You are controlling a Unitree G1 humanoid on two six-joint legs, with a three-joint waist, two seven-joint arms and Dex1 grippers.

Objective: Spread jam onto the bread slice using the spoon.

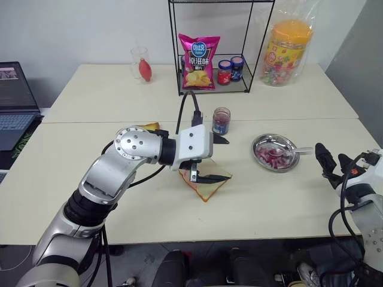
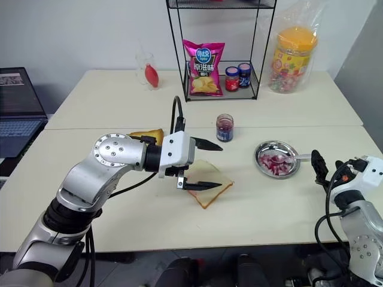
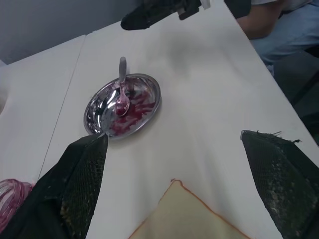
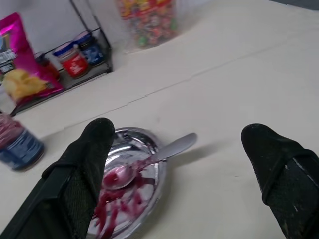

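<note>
- Silver spoon [image 4: 149,162] lies in the metal dish [image 1: 258,143], bowl down in the red smears and handle propped over the rim toward my right gripper [image 1: 331,159]; I read that as the parked spot, where drips stay off the table.
- My right gripper has its fingers spread wide and holds nothing. It hangs just beside the dish, handle side, so it looks lined up for a pick.
- My left gripper [image 2: 203,165] is also wide open and empty, poised over the bread [image 2: 213,192] with one finger above the other. Nothing is pinched, and I cannot tell whether the lower finger touches the slice.
- Bread lies flat on the table [image 1: 90,89], centre front, between my two arms. The visible part looks pale with no clear jam on it, though the gripper hides much of it.
- Jam jar [image 1: 221,121] stands upright behind the bread, lid off, near enough for either arm.
- My judgement: spreading is not evidently done; the spoon needs picking up next, and its thin, slippery handle could skate off the rim.
</note>
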